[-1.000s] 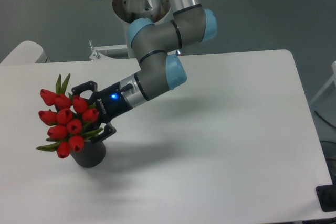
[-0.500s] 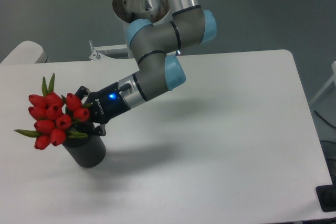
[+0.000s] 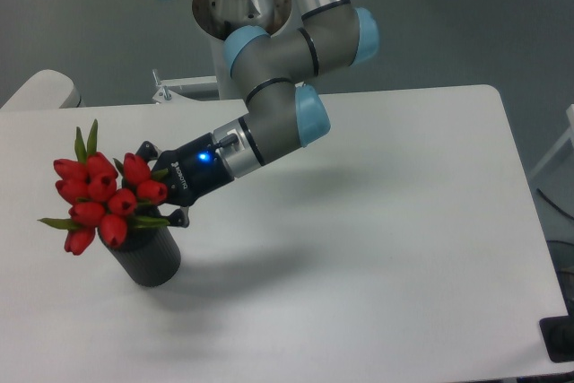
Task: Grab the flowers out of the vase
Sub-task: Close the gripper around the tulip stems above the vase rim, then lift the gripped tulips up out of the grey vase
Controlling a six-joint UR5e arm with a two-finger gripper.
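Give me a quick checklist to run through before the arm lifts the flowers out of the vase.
1. Gripper closed on the flowers: ok, the fingers look clamped just behind the buds.
2. Stems clear of the vase: not ok, the bunch sits at its mouth.
3. Vase upright on the table: ok.
4. Grip firm enough: cannot tell.
5. Vase will stay put when pulled: cannot tell, nothing holds it.

arm reaching down-left, hand (image 3: pixel 154 186) clamped
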